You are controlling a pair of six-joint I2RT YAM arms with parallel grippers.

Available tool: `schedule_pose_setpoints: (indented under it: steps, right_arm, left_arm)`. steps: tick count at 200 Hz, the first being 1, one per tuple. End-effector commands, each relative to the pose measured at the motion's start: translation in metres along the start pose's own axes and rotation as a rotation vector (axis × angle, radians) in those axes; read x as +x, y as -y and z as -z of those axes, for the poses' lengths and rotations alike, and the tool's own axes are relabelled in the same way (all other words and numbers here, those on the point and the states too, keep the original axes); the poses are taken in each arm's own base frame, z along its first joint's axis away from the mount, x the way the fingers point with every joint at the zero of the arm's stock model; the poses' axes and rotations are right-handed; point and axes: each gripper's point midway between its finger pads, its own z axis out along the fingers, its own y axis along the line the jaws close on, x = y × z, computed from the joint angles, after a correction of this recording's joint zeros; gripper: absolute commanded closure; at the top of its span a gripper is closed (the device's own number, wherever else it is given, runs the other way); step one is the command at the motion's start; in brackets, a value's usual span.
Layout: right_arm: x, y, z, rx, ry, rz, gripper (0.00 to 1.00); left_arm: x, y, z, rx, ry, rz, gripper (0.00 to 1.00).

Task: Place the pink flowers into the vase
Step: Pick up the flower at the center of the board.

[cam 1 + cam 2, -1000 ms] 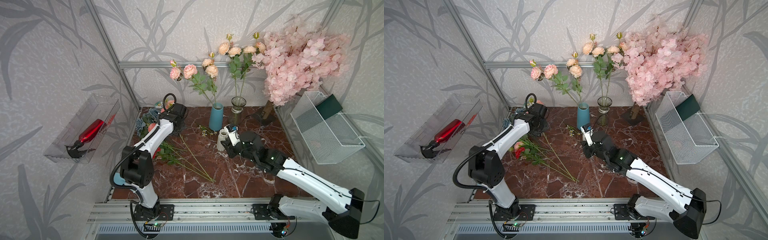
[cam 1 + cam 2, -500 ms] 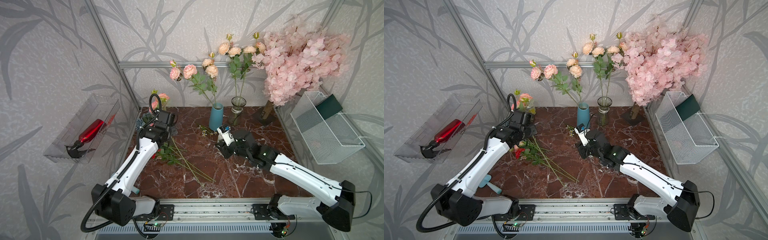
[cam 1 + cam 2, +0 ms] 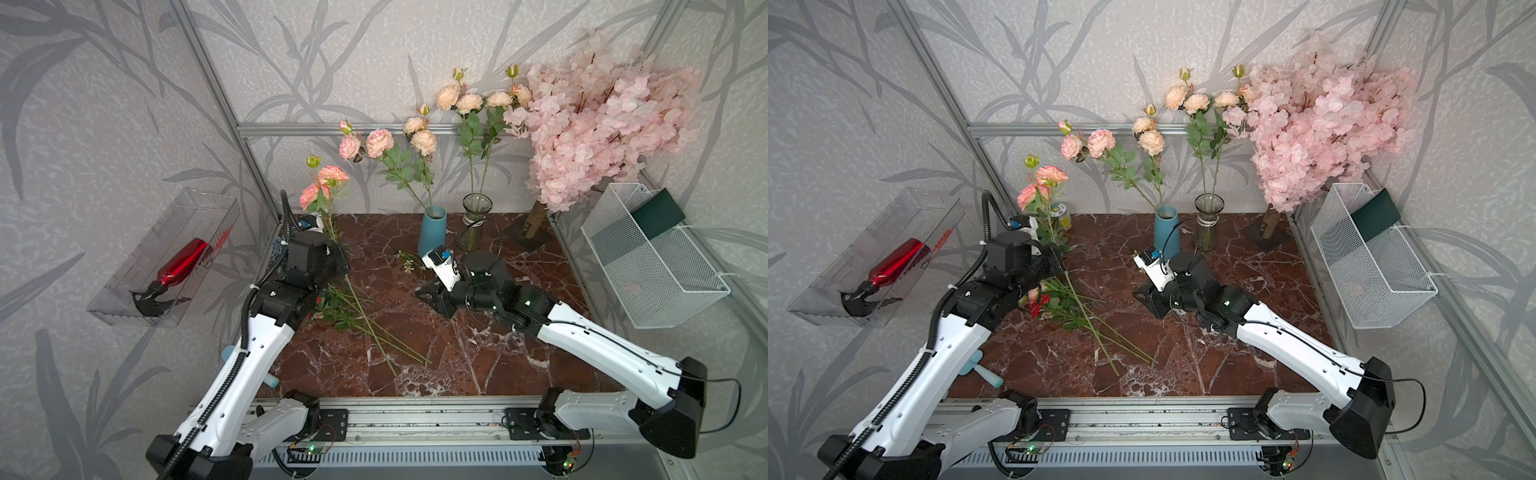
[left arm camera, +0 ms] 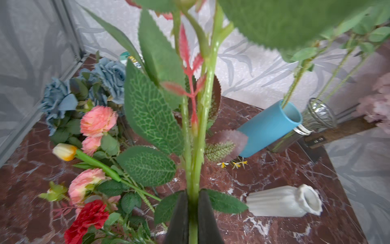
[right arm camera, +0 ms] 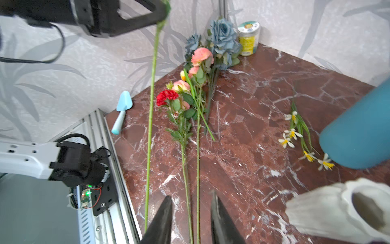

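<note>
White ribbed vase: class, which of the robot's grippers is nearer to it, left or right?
Right. The right gripper hovers open just beside the white ribbed vase; the left gripper, shut on the pink flowers, is raised well apart from it.

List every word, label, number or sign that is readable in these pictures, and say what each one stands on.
Jar in the far corner of the table: a printed yellow label and a round design on its green lid, both too small and blurred to read.
Nothing else in any view shows legible writing.
</note>
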Motion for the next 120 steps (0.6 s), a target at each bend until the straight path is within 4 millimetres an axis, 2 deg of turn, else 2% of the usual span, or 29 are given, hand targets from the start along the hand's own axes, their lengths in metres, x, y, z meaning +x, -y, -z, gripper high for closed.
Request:
schedule_pose_setpoints:
  steps: [1, 23, 45, 94, 120]
  right_arm:
    - [-0.018, -0.022, 0.010, -0.129, 0.033, 0.025, 0.69]
    - [-0.026, -0.028, 0.015, -0.216, 0.073, -0.028, 0.70]
    - [-0.033, -0.038, 0.015, -0.329, 0.106, -0.076, 0.70]
    - [-0.056, -0.061, 0.006, -0.541, 0.155, -0.139, 0.70]
    - [-0.065, -0.065, 0.002, -0.589, 0.171, -0.150, 0.72]
  left_arm:
    - [-0.015, 0.033, 0.017, 0.197, 0.062, -0.047, 1.00]
    - [-0.019, 0.052, 0.033, 0.320, 0.080, -0.067, 1.00]
    - [-0.022, 0.061, 0.047, 0.389, 0.103, -0.079, 1.00]
    - [-0.029, 0.077, 0.051, 0.548, 0.100, 0.030, 1.00]
    - [-0.036, 0.085, 0.052, 0.640, 0.095, 0.104, 1.00]
